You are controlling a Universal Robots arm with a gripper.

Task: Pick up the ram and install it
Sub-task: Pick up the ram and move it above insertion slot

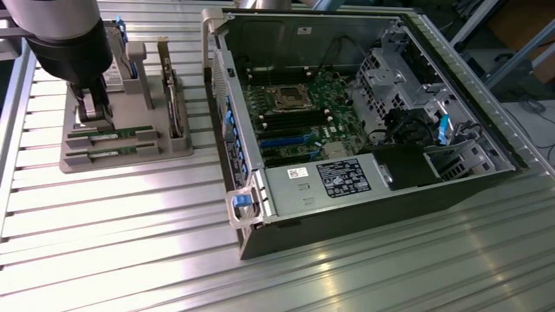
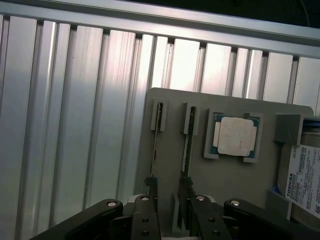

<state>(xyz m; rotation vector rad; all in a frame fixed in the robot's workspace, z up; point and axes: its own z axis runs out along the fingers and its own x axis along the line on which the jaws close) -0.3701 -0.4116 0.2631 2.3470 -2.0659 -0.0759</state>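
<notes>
Hanging the black gripper [image 1: 91,112] partly open and empty, low over the grey plastic holder [image 1: 74,164] on the ribbed metal tabletop [image 1: 130,221]. Lining up above two thin green ram sticks [image 1: 117,134], standing on edge in slots, probably for easy pinching. Leaving the black computer case [image 1: 364,214] lying open at the exterior view's right, probably for reaching inside.

Open computer case [image 1: 286,32] on slatted table [image 1: 130,247]; processor chip [image 2: 235,136], hard drive [image 2: 302,177] on grey fixture [image 2: 230,187].
</notes>
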